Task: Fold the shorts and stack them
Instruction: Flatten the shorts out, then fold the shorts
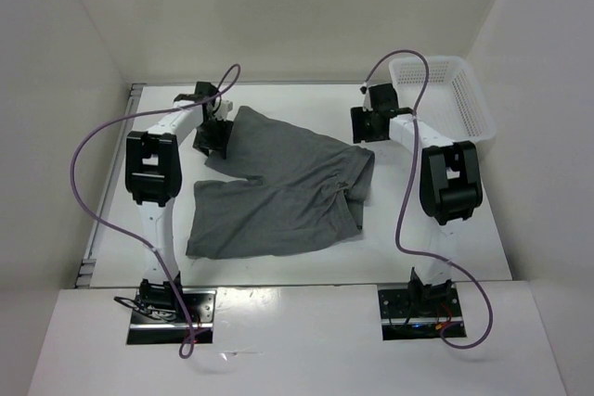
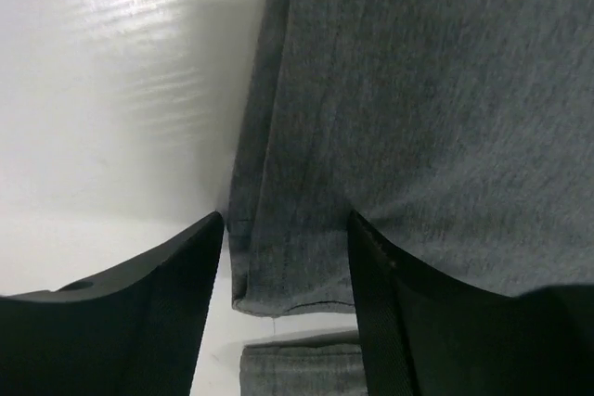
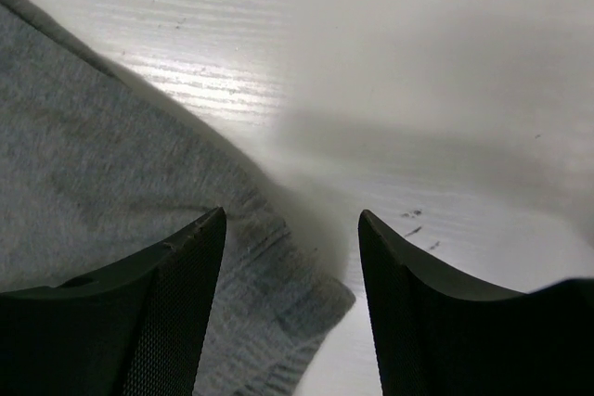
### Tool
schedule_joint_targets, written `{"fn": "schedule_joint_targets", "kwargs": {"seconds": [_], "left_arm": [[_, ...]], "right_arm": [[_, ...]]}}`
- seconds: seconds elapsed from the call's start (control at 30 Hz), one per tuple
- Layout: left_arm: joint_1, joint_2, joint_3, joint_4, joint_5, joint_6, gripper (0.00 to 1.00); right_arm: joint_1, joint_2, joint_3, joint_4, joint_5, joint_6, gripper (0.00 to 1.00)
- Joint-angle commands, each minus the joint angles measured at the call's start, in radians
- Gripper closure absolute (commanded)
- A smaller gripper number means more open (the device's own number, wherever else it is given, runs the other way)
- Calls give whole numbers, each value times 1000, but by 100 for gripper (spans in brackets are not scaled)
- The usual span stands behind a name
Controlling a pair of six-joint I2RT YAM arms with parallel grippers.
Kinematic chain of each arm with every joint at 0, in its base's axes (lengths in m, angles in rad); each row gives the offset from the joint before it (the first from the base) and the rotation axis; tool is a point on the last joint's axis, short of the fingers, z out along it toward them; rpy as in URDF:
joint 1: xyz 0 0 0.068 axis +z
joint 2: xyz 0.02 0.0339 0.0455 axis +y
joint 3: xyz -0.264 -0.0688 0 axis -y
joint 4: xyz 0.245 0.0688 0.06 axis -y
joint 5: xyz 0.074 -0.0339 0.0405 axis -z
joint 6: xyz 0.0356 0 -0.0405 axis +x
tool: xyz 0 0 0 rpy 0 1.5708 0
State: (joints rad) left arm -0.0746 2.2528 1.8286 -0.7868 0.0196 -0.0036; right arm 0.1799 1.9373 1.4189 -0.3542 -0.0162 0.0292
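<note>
The grey shorts point(image 1: 278, 194) lie spread on the white table point(image 1: 436, 229), with the waistband end toward the right. My left gripper point(image 1: 212, 141) hovers at their far-left leg hem. In the left wrist view the hem corner point(image 2: 288, 271) lies flat between the black fingers point(image 2: 158, 312), which stand apart and do not pinch it; the left gripper point(image 2: 286, 229) is open. A second grey fold point(image 2: 297, 368) shows below the hem. My right gripper point(image 1: 365, 127) sits over the far-right corner. The ribbed waistband corner point(image 3: 297, 299) lies under the open right gripper point(image 3: 292, 220), untouched by its fingers.
A white plastic basket point(image 1: 445, 95) stands at the back right corner, just behind the right arm. White walls enclose the table on three sides. Purple cables loop above both arms.
</note>
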Motion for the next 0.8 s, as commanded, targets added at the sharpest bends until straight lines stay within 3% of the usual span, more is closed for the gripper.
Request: {"fn": "schedule_joint_targets", "kwargs": {"seconds": [0.0,0.03,0.07,0.17,0.2,0.33,0.4,0.43,0.47,0.5,0.6,0.77], "left_arm": [[-4,-2,-90,-2,29,4,37],[-4,-15,-112,10,39,4,42],[-4,-27,-133,24,39,4,54],[-4,-50,-212,24,39,4,75],[-4,-59,-232,24,25,4,86],[21,-162,-350,-26,-16,4,93],[30,-214,-396,-46,-39,4,89],[30,-226,-396,-46,-40,4,82],[30,-236,-381,-46,-27,4,62],[30,-255,-326,-37,35,4,50],[30,-265,-215,55,81,4,23],[30,-116,91,120,71,4,18]], "right_arm": [[-10,35,84,35,-14,8,35],[-10,44,84,26,-27,8,34],[-10,45,95,26,-27,-1,34],[-10,55,95,15,-36,-2,32],[-10,55,95,15,-45,-2,32],[-10,34,74,6,-88,-58,29],[-10,34,74,-15,-122,-84,27],[-10,34,74,-15,-134,-94,26],[-10,34,74,-15,-143,-94,26],[-10,34,86,-15,-143,-104,26],[-10,54,104,-15,-143,-115,26],[-10,63,113,-26,-154,-136,26]]}}
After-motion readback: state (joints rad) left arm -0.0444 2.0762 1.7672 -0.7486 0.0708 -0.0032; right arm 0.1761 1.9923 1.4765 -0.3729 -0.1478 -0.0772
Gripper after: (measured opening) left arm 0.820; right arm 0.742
